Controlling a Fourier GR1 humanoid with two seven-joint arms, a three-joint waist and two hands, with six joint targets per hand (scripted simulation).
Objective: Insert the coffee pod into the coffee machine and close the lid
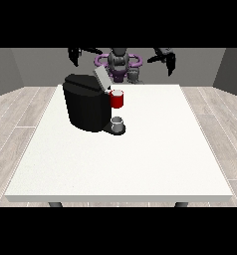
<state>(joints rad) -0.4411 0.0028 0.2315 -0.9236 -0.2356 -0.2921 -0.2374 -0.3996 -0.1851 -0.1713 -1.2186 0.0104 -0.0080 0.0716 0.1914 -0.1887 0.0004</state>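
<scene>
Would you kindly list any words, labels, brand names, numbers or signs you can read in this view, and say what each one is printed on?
None: no readable text shows in this view.
Coffee machine: plain black body, no brand or label visible.
Raised lid: plain grey, no marking.
Red pod holder: no print visible.
Grey cup under it: no print visible.
Table: plain white, no sign or number.

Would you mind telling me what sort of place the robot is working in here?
Probably a plain indoor test room rather than a kitchen: a large white table on a wood-plank floor, grey walls behind, and only a black coffee machine with a small cup on the table.
</scene>
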